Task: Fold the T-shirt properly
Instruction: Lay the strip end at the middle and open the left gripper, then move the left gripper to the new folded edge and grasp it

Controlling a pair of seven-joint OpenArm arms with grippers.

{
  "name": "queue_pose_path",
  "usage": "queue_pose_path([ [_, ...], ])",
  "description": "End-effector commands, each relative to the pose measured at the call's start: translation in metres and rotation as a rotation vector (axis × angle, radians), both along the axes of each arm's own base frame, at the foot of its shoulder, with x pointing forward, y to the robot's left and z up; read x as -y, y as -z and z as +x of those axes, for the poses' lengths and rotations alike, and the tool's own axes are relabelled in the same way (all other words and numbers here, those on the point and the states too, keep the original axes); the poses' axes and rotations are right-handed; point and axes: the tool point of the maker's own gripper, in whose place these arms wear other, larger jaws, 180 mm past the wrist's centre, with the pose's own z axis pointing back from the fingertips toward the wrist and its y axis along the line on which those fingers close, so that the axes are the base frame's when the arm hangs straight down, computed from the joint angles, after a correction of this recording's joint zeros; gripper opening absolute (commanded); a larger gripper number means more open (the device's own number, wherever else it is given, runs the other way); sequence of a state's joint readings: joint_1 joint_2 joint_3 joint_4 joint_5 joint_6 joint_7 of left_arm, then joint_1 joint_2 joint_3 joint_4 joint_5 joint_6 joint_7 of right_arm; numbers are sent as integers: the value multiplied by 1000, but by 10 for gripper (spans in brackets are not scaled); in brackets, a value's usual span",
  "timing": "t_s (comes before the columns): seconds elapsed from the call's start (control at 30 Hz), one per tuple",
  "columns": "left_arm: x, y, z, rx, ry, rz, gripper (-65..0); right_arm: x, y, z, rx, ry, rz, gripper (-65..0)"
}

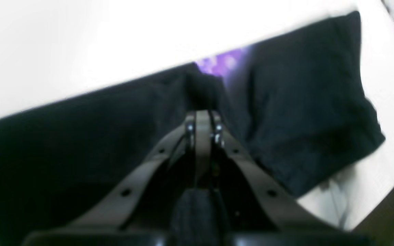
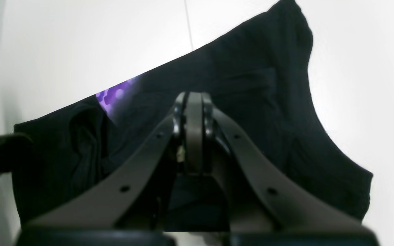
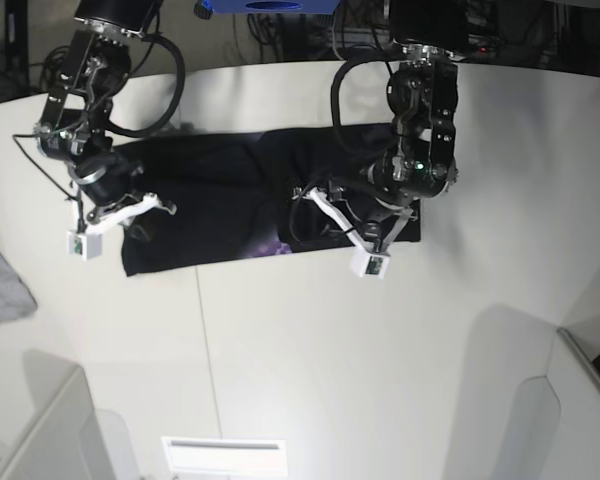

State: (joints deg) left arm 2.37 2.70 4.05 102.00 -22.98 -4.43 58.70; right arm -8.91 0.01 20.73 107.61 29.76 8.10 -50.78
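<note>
The black T-shirt (image 3: 220,200) lies as a long band across the far part of the white table (image 3: 330,350), with a purple print (image 3: 273,247) showing at its near edge. My left gripper (image 3: 302,192) hangs over the shirt's middle. In the left wrist view the left gripper (image 1: 202,114) is shut, and a small ridge of the T-shirt (image 1: 303,85) lies on the table well beneath its tips, just below the purple print (image 1: 221,63). My right gripper (image 3: 165,207) hangs at the shirt's left end. Seen from its wrist, the right gripper (image 2: 193,99) is shut over the T-shirt (image 2: 251,85); no cloth shows between its fingers.
A small grey cloth (image 3: 0,285) lies at the table's left edge. White box-like edges stand at the near left (image 3: 40,430) and near right (image 3: 570,400). Cables and dark equipment (image 3: 280,30) sit behind the table.
</note>
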Motion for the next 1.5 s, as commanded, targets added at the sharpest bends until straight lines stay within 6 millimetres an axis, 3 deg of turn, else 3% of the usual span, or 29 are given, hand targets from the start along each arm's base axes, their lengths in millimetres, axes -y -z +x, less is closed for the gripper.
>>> queue_pose_path([
  [0.0, 1, -4, 5, 11, -21, -27, -650, 1, -13, 8, 53, -3, -4, -650],
  [0.2, 10, 31, -6, -97, 5, -16, -650, 1, -14, 9, 56, -3, -4, -650],
  [0.37, 23, 45, -8, -143, 40, -15, -650, 4, -13, 8, 53, 5, -5, -650],
  [0.7, 46, 43, 8, -157, 54, -59, -650, 4, -12, 7, 50, 5, -5, -650],
  [0.83, 72, 36, 5, -137, 127, -58, -650, 4, -12, 7, 50, 5, -5, -650],
  [1.0, 89, 28, 6, -114, 180, -56, -650, 4, -12, 7, 50, 5, -5, -650],
  [1.2, 89, 12, 7, -69, 173, -73, -650, 5, -12, 7, 50, 6, -10, -650],
  [1.3, 44, 2, 5, -17, 84, -52, -650, 19, -13, 5, 40, 39, -16, -650],
  [1.47, -48, -14, -11, 78, -39, 52, -650, 28, -14, 5, -39, 36, -4, -650],
])
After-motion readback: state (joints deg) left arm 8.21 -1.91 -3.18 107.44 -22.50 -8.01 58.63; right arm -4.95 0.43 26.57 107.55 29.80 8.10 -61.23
